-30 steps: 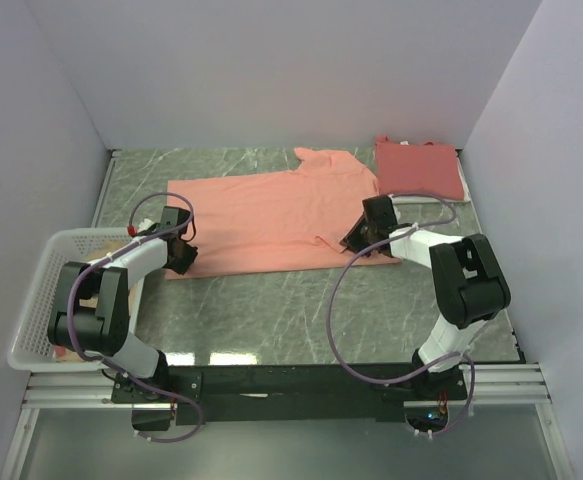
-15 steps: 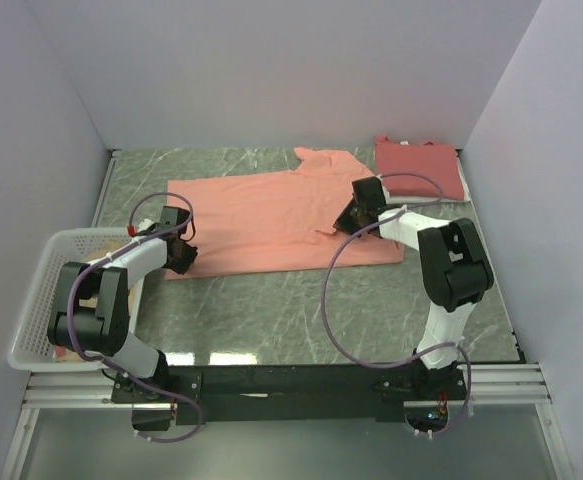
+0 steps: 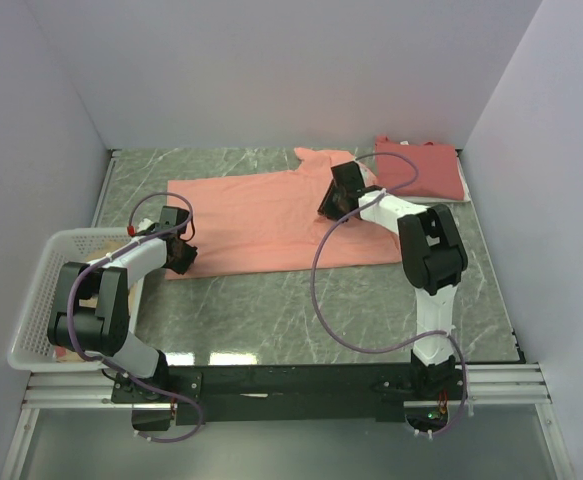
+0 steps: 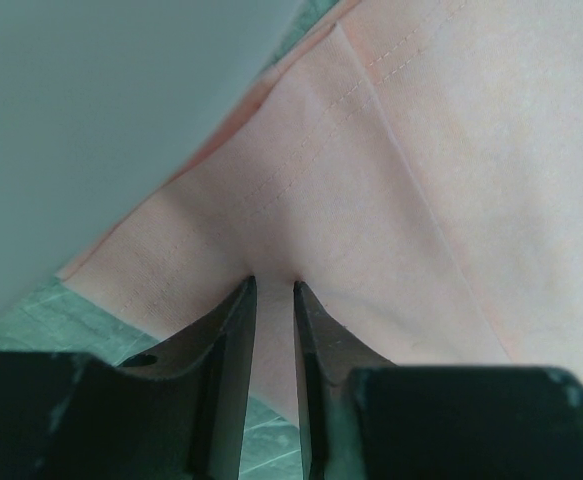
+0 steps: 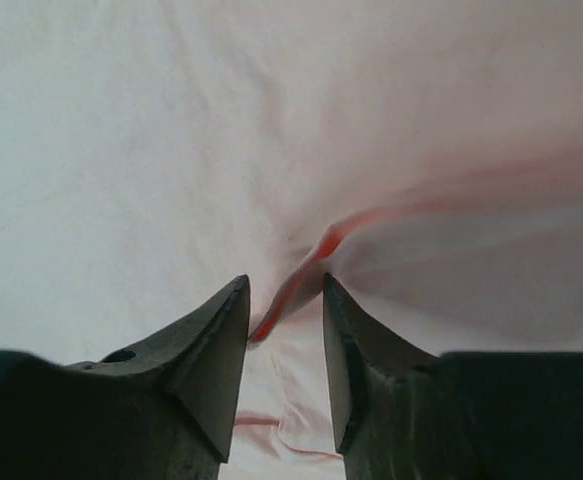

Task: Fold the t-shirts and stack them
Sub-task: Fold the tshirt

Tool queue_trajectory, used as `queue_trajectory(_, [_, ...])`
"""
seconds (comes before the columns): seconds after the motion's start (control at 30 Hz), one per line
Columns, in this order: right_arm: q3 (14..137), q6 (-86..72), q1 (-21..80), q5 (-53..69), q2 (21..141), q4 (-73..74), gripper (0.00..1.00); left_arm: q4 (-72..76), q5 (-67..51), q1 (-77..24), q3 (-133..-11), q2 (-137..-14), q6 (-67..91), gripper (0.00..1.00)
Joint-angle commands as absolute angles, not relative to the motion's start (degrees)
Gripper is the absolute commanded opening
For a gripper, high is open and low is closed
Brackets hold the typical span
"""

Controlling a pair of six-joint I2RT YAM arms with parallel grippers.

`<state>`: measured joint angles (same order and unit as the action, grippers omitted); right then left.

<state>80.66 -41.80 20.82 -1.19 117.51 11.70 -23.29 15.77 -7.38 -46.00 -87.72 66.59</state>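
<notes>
A salmon-orange t-shirt [image 3: 261, 215] lies spread flat across the table, neck toward the right. A coral-red t-shirt [image 3: 421, 168] lies folded at the back right. My left gripper [image 3: 179, 258] sits at the spread shirt's near left corner. In the left wrist view its fingers [image 4: 233, 330] stand narrowly apart, tips down on the flat cloth [image 4: 421, 180] by the hem. My right gripper [image 3: 329, 205] is over the shirt's right half, below the collar. Its jaws [image 5: 283, 280] are apart around a small raised ridge of cloth [image 5: 316, 250].
A white lattice basket [image 3: 29, 300] stands at the near left edge beside the left arm. Grey walls close in the table [image 3: 301, 310] on the left, back and right. The right arm's cable loops over the near middle.
The right gripper has travelled from the shirt's near right corner up and left away from the collar, and its jaws closed and came apart again. The left gripper has stayed put.
</notes>
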Motion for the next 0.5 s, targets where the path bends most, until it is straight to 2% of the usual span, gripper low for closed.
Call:
queue_trajectory(0.0, [84.7,-37.4,22.0,-4.4,118.7,14.0,0.43,-23.1,16.7,-6.2,-47.6,-87.7,65.3,0.27])
queue_trajectory(0.2, [86.8,-35.0,22.1,-5.2,117.3,14.9,0.57,-22.4,16.2,-6.3,-47.5,-87.5,64.9,0.28])
queue_trajectory(0.23, [86.7,-34.3,22.0,-5.3,116.6,14.9,0.61,-22.1,15.9,-6.2,-47.2,-87.2,64.8,0.31])
queue_trajectory(0.47, [85.4,-34.1,18.6,-4.7,107.3,19.2,0.62,-16.0,11.2,-6.1,-46.1,-81.8,61.5,0.46])
